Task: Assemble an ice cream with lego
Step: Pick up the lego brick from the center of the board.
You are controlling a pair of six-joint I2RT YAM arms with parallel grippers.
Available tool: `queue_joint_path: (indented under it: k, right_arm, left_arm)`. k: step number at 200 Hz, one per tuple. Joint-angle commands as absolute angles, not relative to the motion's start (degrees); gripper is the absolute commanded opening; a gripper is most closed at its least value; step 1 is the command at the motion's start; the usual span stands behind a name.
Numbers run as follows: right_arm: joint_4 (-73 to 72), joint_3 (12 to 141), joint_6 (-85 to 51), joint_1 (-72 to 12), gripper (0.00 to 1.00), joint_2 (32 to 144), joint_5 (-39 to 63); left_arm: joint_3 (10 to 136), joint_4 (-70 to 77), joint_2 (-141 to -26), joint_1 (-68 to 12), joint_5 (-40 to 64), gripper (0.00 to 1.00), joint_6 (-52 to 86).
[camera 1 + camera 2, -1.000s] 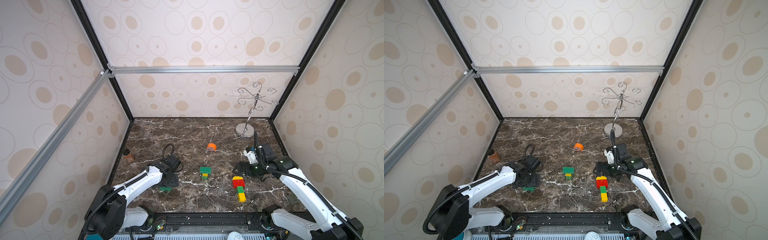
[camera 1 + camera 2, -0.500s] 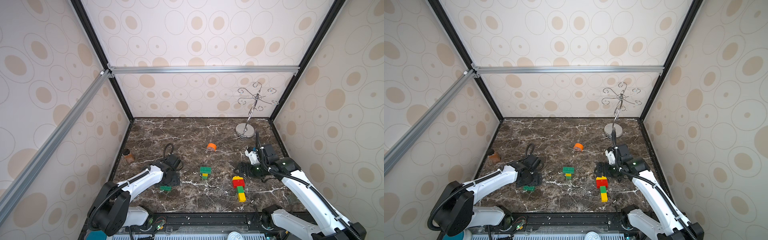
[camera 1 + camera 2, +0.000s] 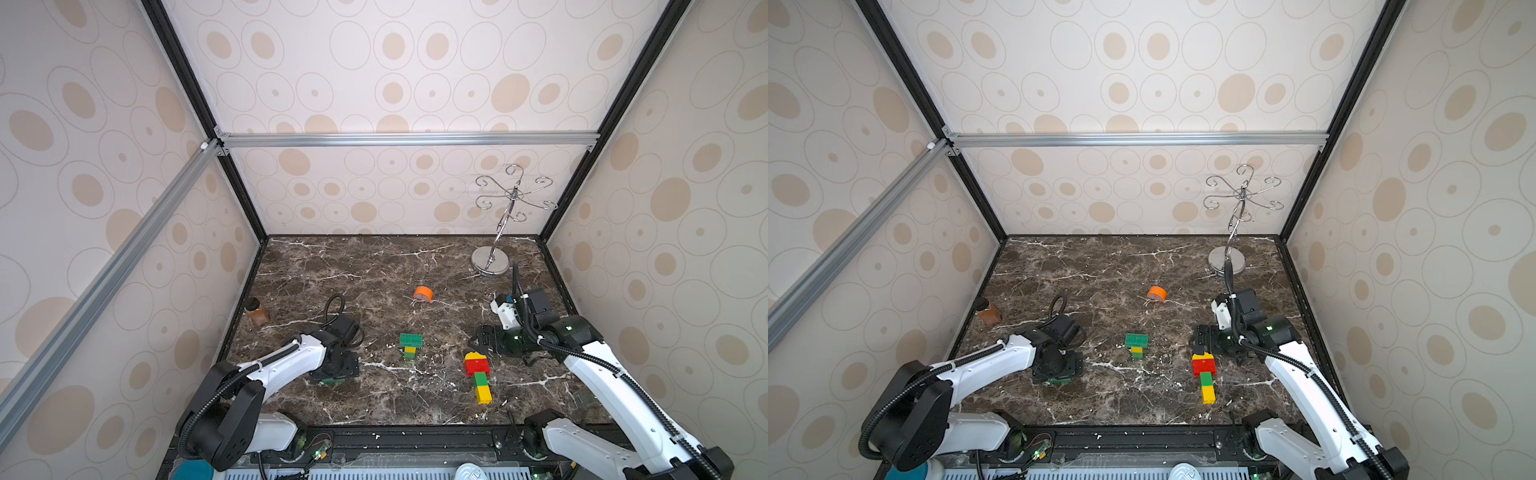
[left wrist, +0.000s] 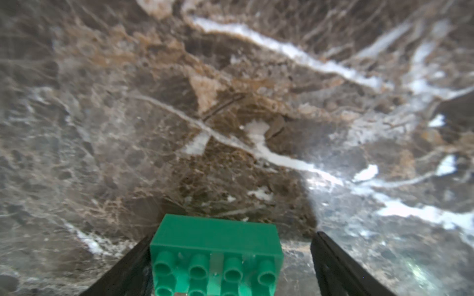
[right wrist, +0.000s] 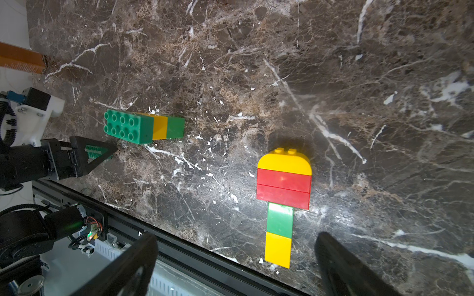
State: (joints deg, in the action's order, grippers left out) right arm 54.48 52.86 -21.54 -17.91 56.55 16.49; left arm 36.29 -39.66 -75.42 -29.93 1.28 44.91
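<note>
the dark marble table (image 3: 374, 266) carries everything. the tallest thing on it, a chrome hook stand (image 3: 490, 262), sits well behind the right fingers (image 5: 343, 264), and looks to be no part of the work. the built ice cream (image 5: 283, 184), a yellow dome over two red bricks on a green-and-yellow stick, lies flat on the table below the right fingers, likely because so thin a stick would not stand. those fingers are spread wide and hold nothing, and seem to hang clear above it. between the two pairs of fingers a green-yellow-green stack (image 5: 143, 126) stands upright with its studs facing up, which reads as a part set ready for joining. the left fingers are down at the table, astride a loose green brick (image 4: 215, 246). one finger is close against one end and the other stands off with a visible gap, so they are open and not yet clamped. taking the brick by its ends would leave the studs and underside free for pressing on. an orange dome (image 3: 423, 293) rests well beyond both pairs, probably waiting as a scoop. a brown jar (image 3: 258, 315) stands far outside the left fingers, by the wall. no brand, label or writing can be read anywhere, and the studs are too small to tell.
</note>
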Motion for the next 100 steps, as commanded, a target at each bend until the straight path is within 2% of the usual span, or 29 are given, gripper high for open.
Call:
queue_joint_path:
  k: [1, 100]
  right_arm:
    - [55.1, 53.7, -21.0, -17.5, 0.98, 56.5, 16.3]
    - [54.6, 53.9, -20.9, -17.5, 0.99, 57.0, 17.4]
  left_arm:
    - [35.2, -38.8, -73.6, -29.9, 4.0, 0.90, 47.4]
    - [37.4, -41.4, -75.7, -30.2, 2.2, 0.87, 49.8]
